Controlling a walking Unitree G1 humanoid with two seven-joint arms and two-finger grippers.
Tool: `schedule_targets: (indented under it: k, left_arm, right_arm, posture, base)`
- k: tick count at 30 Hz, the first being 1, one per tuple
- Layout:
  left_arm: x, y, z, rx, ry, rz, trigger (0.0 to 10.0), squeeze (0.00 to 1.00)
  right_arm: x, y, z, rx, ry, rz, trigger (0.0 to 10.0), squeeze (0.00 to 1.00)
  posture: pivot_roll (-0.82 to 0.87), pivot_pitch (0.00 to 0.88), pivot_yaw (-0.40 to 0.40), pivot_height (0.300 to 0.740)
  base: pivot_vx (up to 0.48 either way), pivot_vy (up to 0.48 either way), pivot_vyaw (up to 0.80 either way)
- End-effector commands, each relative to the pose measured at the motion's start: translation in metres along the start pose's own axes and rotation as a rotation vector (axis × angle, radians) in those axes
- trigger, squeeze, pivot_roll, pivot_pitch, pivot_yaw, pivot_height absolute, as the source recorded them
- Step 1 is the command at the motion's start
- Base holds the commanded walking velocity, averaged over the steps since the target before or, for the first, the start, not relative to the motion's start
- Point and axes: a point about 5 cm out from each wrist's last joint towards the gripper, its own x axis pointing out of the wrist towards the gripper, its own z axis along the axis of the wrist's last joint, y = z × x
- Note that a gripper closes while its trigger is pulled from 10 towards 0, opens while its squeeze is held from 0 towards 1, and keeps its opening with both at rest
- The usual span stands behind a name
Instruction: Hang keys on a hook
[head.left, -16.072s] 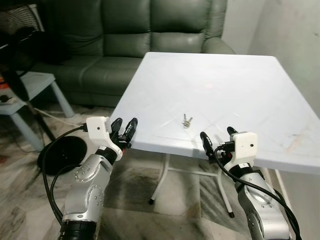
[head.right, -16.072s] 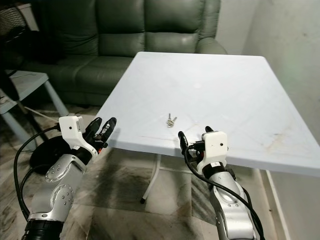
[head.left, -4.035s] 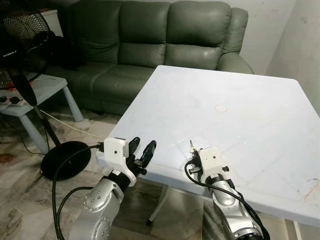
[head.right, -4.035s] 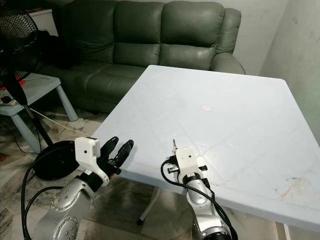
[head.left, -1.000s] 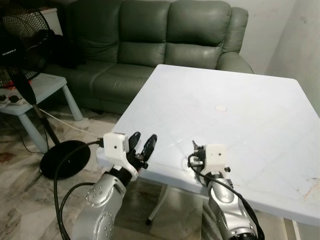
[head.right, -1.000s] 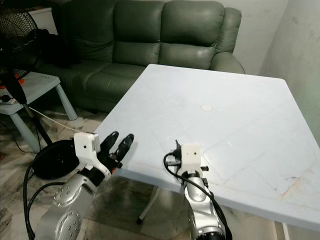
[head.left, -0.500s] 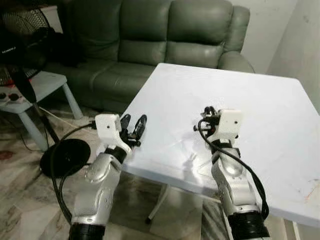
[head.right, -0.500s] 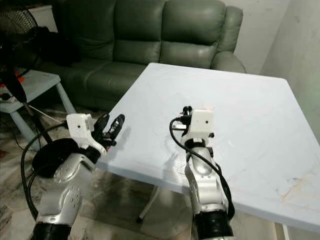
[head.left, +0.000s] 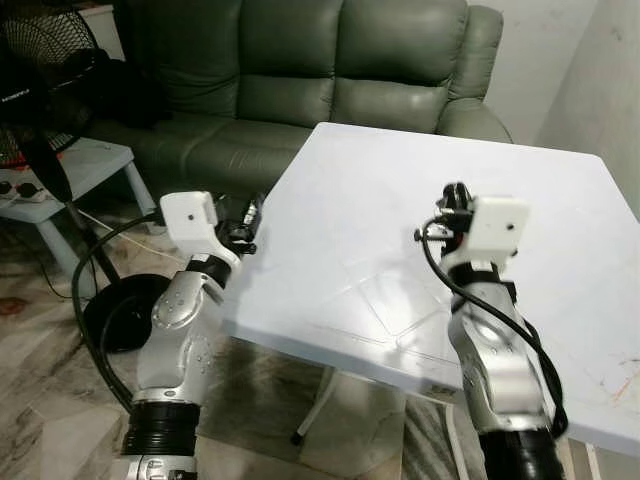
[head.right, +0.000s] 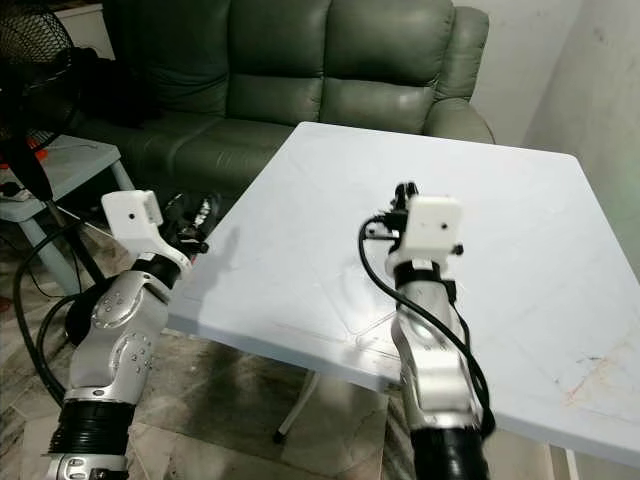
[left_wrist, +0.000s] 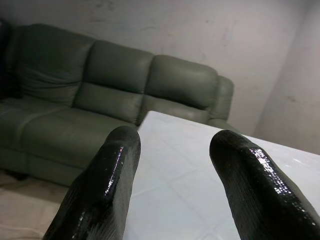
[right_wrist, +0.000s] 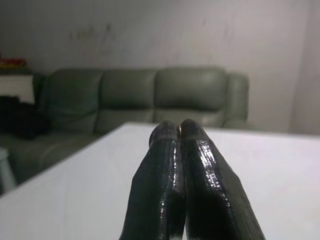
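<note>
Our right gripper (right_wrist: 180, 131) is raised over the white table (head.left: 560, 200), fingers pressed together; a sliver of metal at the tips suggests the keys (right_wrist: 178, 124) are pinched there, though we cannot be sure. Keys are light, stiff and slippery, so we judge the ring safest to grip. Our left gripper (left_wrist: 172, 165) is spread beside the table edge. Beyond stands a green sofa (head.right: 330, 70).

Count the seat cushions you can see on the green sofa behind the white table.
2 in part: one at the sofa's left, one at its middle. A third at the right may sit hidden behind the table.
</note>
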Motion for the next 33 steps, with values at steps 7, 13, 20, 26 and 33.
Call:
schedule_targets:
  k: [7, 13, 20, 26, 33]
  left_arm:
    - [-0.026, 0.017, -0.015, 0.011, 0.051, 0.037, 10.0, 0.0]
    - [-0.032, 0.022, -0.019, 0.002, 0.063, 0.057, 10.0, 0.0]
    - [-0.026, 0.023, -0.017, -0.008, 0.053, 0.068, 10.0, 0.0]
    - [-0.022, 0.022, -0.019, -0.021, 0.057, 0.075, 10.0, 0.0]
    - [-0.015, 0.019, -0.022, -0.028, 0.068, 0.066, 10.0, 0.0]
  right_arm:
    - [-0.032, -0.007, -0.017, 0.067, 0.043, 0.041, 10.0, 0.0]
    - [-0.037, -0.003, -0.022, 0.062, 0.064, 0.088, 10.0, 0.0]
    - [-0.032, -0.001, -0.024, 0.019, 0.068, 0.122, 10.0, 0.0]
    - [-0.032, -0.003, -0.033, -0.012, 0.115, 0.131, 10.0, 0.0]
    - [-0.022, -0.006, -0.039, -0.025, 0.175, 0.13, 10.0, 0.0]
  posture:
    - [0.14, 0.0, 0.038, 0.74]
    - [0.15, 0.0, 0.033, 0.74]
    - [0.15, 0.0, 0.032, 0.74]
    - [0.16, 0.0, 0.024, 0.74]
    - [0.15, 0.0, 0.024, 0.74]
  base:
    - [0.0, 0.0, 0.0]
    - [0.0, 0.0, 0.0]
    - [0.0, 0.0, 0.0]
    - [0.0, 0.0, 0.0]
    - [0.0, 0.0, -0.33]
